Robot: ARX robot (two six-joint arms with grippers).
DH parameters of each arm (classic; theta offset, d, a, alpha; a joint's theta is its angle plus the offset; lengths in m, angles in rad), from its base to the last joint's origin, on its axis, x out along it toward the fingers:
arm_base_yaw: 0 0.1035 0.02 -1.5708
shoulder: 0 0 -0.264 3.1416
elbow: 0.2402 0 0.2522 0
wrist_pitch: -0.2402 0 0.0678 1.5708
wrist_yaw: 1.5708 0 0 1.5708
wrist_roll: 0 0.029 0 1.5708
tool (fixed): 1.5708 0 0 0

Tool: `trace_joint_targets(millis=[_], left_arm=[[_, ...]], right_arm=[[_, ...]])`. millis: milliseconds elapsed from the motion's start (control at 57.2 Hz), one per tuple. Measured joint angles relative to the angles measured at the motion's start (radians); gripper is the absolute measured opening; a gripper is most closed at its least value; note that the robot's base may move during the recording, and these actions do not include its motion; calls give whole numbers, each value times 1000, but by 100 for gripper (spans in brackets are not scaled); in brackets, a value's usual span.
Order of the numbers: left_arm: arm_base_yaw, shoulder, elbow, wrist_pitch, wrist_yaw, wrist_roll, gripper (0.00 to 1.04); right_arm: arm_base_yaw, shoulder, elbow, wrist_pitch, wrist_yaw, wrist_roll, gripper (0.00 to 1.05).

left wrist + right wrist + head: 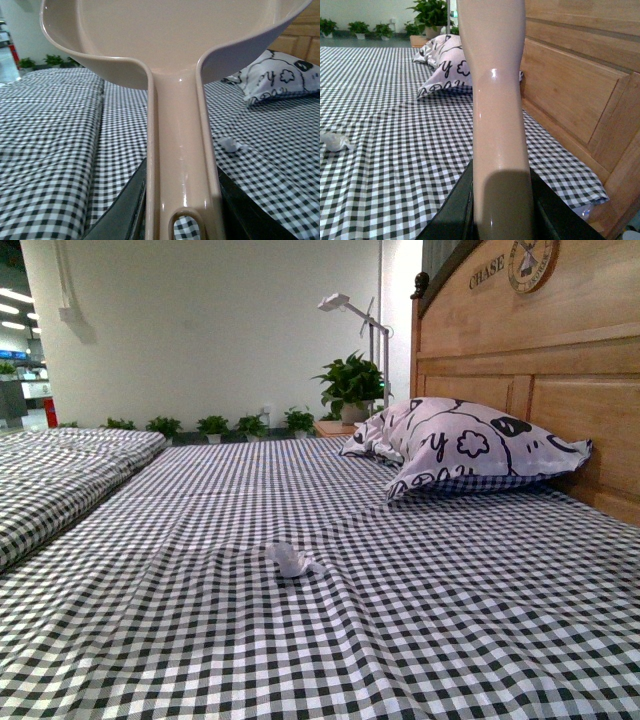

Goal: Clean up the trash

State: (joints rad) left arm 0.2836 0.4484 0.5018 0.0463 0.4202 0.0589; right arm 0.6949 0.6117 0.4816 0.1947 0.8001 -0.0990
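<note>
Two tools are in hand, and sweeping has not yet begun. Nearest, the left pincer (pixel 182 212) is clamped on the handle of the dustpan (pixel 180 75), a dark jaw pressed to either side. The pan is held clear of the worktop (pixel 450 630), a bed under a black-and-white checked sheet. The right pincer (pixel 500 215) is likewise closed around a beige handle (pixel 497 115). Its working end lies outside the frame, so whether it is a brush cannot be told. Neither arm appears in the front view.

Farther on, near the middle of the worktop, the trash (pixel 290 559) rests alone on the sheet. It is a small whitish crumpled wad, well apart from the pan. Beyond it to the right, a printed pillow (pixel 470 445) lies by the wooden headboard (pixel 540 360). Potted plants (pixel 350 385) stand along the far wall.

Judged step: approach. The next move calls for setting the pan's lip flat on the sheet just beside the wad. The other tool would then push the wad in. The soft, wrinkled sheet may let the light wad slip under the lip.
</note>
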Motion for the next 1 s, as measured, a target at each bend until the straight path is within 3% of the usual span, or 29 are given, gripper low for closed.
trace_joint_targets(millis=[262, 402, 525, 717, 997], left_arm=[[-3, 2, 0, 0, 29, 0, 28], [28, 92, 87, -222, 85, -44, 28], [64, 252, 103, -164, 144, 7, 28], [88, 628, 247, -14, 216, 298, 28], [64, 968, 405, -159, 226, 723, 28]], right_arm=[[-1, -4, 0, 0, 16, 1, 20], [-1, -5, 0, 0, 14, 0, 20], [-1, -5, 0, 0, 14, 0, 20], [-1, -5, 0, 0, 13, 0, 20], [-1, -5, 0, 0, 13, 0, 20]])
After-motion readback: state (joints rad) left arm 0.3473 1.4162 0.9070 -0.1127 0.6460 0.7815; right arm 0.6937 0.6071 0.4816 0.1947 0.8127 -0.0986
